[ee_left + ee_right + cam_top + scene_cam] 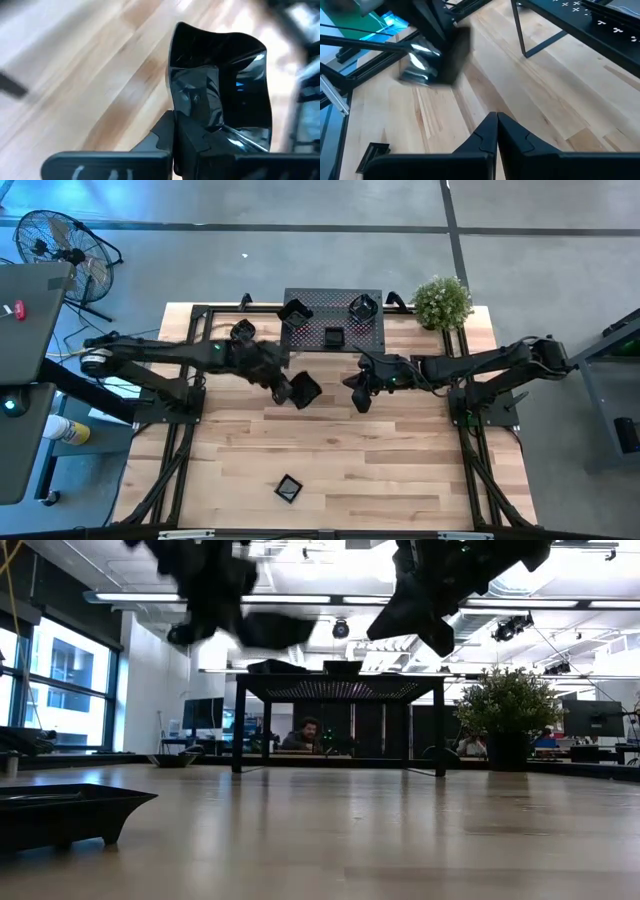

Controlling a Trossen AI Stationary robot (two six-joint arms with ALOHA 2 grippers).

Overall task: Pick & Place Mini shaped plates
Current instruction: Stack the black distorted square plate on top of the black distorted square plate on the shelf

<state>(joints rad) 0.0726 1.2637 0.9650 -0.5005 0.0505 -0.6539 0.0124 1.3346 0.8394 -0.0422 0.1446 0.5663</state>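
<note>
My left gripper (286,386) hangs over the table's middle, shut on a glossy black squarish mini plate (306,390) that shows right of the middle in the left wrist view (220,90). My right gripper (359,398) hovers just right of it, shut and empty (496,125). Three more mini plates sit on the black perforated rack (333,320), at its left (295,310), right (362,307) and front (333,337). Another plate (243,330) lies left of the rack. One square plate (288,488) rests flat on the table near its near edge, large in the low view (70,810). My left gripper pinches the held plate's rim (186,120) between its two fingers, at the edge nearest the wrist. The rest of the plate sticks out past the fingertips. The plate is lifted clear of the table, as the low view shows (275,630).
The rack stands on thin legs (519,30) at the table's far side. A potted plant (442,302) sits at the far right corner. Bare wood lies between the grippers and the near edge. People sit in the room beyond (310,732).
</note>
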